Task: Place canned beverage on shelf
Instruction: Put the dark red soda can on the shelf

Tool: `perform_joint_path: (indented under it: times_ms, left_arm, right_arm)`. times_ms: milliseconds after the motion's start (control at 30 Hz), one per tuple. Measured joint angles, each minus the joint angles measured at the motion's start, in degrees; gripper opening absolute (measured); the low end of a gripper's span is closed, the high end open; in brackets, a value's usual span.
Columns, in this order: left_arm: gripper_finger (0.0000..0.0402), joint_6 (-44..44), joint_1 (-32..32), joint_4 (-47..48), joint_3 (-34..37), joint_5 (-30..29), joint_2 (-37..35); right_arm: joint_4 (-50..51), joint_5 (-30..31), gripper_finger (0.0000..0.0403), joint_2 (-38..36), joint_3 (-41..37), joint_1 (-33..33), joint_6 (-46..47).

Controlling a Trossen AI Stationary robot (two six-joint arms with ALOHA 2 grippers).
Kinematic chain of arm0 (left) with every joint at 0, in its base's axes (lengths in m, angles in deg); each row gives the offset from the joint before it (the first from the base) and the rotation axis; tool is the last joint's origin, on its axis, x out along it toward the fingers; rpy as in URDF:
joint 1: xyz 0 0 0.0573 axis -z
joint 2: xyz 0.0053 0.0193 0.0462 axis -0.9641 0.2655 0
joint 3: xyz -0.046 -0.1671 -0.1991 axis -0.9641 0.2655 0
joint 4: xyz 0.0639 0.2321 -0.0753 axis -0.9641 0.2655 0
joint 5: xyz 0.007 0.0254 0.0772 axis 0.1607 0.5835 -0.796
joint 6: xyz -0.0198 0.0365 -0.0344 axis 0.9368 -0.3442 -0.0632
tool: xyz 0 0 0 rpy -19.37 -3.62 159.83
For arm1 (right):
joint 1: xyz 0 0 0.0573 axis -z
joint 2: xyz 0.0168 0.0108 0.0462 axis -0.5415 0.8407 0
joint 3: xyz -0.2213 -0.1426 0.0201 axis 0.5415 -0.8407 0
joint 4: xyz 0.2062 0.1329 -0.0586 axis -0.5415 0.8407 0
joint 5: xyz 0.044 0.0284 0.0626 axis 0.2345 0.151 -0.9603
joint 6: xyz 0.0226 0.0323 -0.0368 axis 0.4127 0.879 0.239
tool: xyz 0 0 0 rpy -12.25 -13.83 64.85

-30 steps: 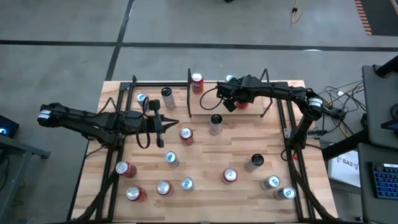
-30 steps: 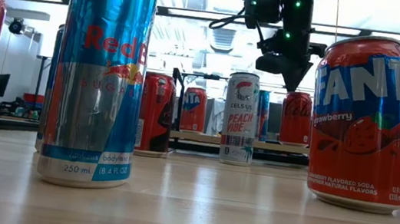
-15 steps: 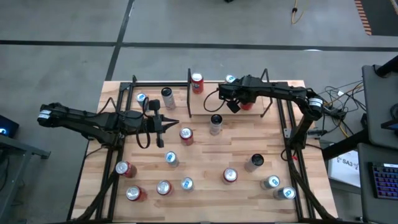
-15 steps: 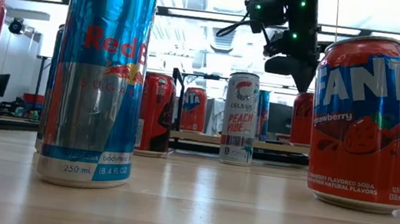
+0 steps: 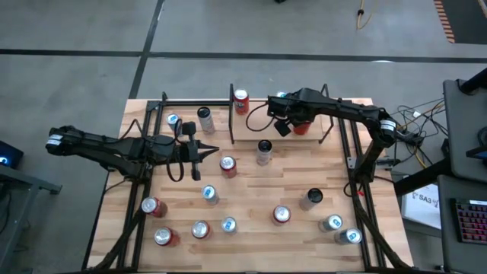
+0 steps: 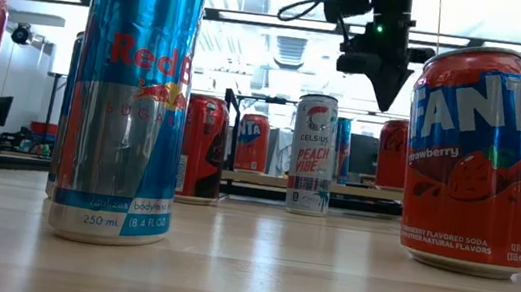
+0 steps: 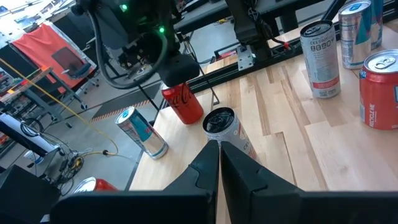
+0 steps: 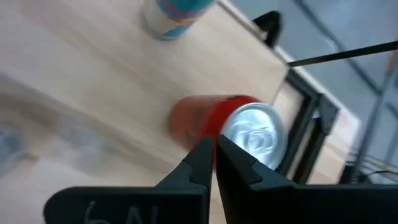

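High view: cylindrical red can (image 5: pixel 302 125) on light-wood shelf (image 5: pixel 247 128).

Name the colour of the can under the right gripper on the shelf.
Red with a silver top; the right wrist view shows it best.

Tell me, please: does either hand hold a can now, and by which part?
Neither. The right hand is shut above the red can on the shelf; the left hand is shut and empty.
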Motion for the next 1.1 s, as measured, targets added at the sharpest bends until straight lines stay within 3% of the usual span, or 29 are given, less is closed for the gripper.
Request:
perform_joint_path:
  times_ms: [167, 267, 567, 867, 1100]
  left_arm:
    - [0.0000, -0.02, 0.00, 0.12, 0.00, 0.00, 0.00]
    - [0.0000, -0.01, 0.01, 0.55, 0.00, 0.00, 0.01]
    - [0.0000, -0.01, 0.00, 0.49, 0.00, 0.00, 0.01]
    - [0.0000, -0.02, 0.02, 0.46, 0.00, 0.00, 0.02]
    - [0.0000, -0.02, 0.00, 0.44, 0.00, 0.00, 0.02]
  right_arm:
    - [-0.17, -10.05, 0.0009, 0.00, -0.13, 0.12, -0.03]
    - [0.01, -12.06, 0.0009, 0.00, -0.58, 0.11, -0.03]
    - [3.11, -11.31, 0.0009, 0.02, -3.68, 1.97, -1.66]
    - [2.51, -5.47, 0.0009, 0.02, -4.91, 6.12, -3.25]
    - [-0.75, -5.02, 0.0009, 0.02, -4.98, 9.97, -4.35]
